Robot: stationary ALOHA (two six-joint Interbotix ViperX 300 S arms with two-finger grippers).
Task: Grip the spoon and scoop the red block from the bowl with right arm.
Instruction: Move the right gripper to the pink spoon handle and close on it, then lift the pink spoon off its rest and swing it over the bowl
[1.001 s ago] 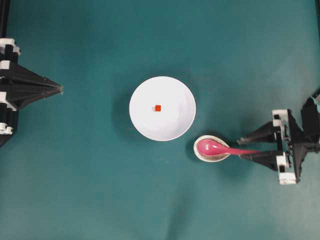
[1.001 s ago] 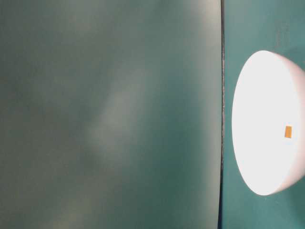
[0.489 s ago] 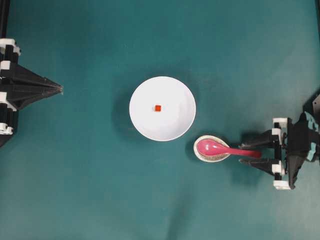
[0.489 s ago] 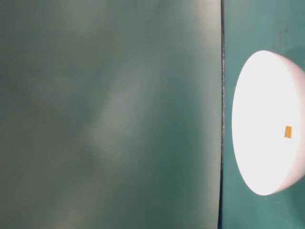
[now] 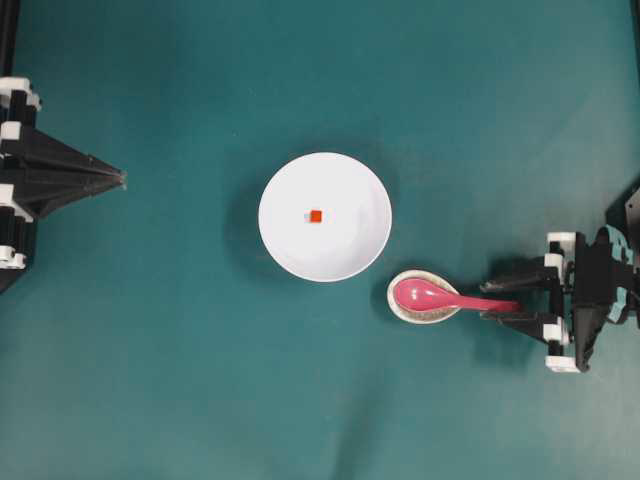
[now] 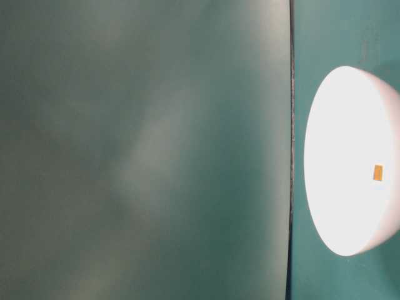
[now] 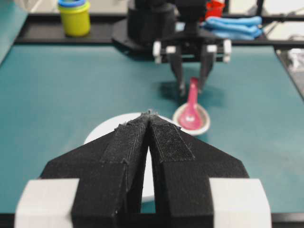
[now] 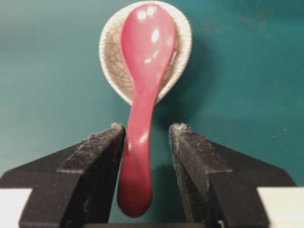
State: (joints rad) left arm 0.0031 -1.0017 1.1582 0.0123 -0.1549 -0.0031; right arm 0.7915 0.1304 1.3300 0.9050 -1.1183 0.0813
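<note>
1. the bowl [image 5: 325, 217] sits mid-table; the red block [image 5: 315, 216] lies inside it, just off centre toward 9 o'clock.
2. the small speckled dish [image 5: 423, 297] stands close beside the bowl at about 4 o'clock, cradling the scoop end of the spoon [image 5: 440, 297].
3. the spoon handle points toward 3 o'clock, lying between the fingers of the right gripper [image 8: 147, 133] (jaws apart, a gap showing on the right side of the handle; the left finger is close against it).
4. the left gripper [image 5: 118, 179] (jaws together) hangs at 9 o'clock, well apart from the bowl.
5. past the table's far edge: a yellow tub [image 7: 74, 17] and a blue cloth [image 7: 230, 25].
</note>
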